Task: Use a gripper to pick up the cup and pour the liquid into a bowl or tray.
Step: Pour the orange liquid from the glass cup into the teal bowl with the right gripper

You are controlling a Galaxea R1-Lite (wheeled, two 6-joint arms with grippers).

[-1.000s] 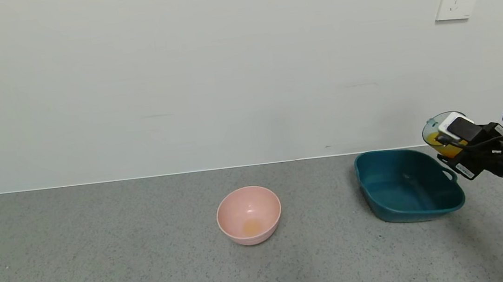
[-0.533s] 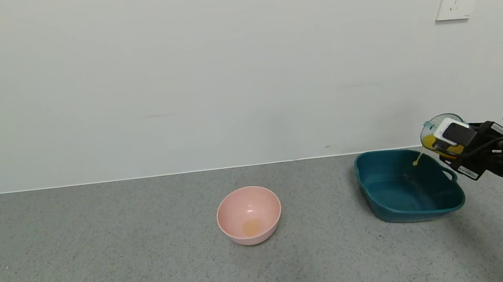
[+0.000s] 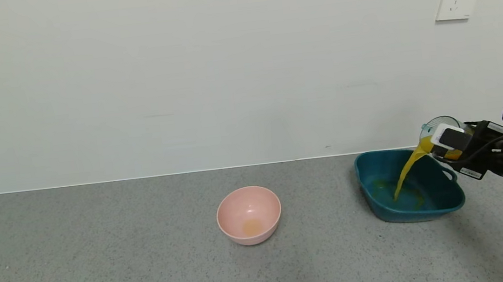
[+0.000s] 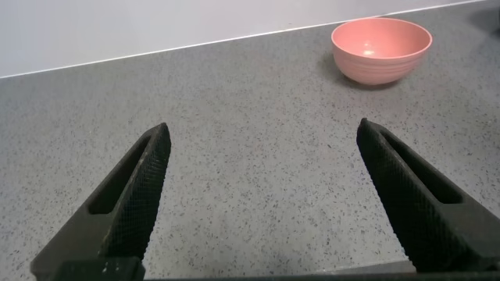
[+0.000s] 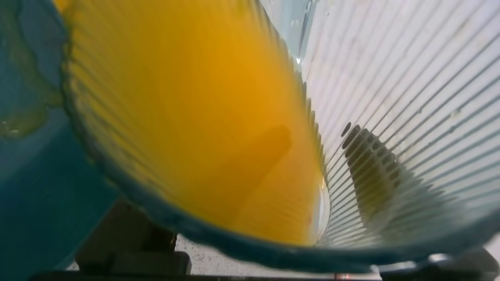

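Head view: at far right, the black two-fingered right gripper (image 3: 448, 140) is clamped on the translucent pale blue-green ribbed plastic cup (image 3: 439, 127), tipped left above the dark teal squarish plastic basin (image 3: 454, 201); opaque orange liquid (image 3: 405, 174) arcs down into it. A round pale pink bowl (image 3: 249, 215) sits well apart, left.

Left wrist view: the left gripper (image 4: 262, 199) hangs spread wide and empty over the grey speckled counter (image 4: 250, 179).

Right wrist view: liquid fills the cup's (image 5: 391, 109) lower wall. Tilting faster could splash the stream over the basin's rim
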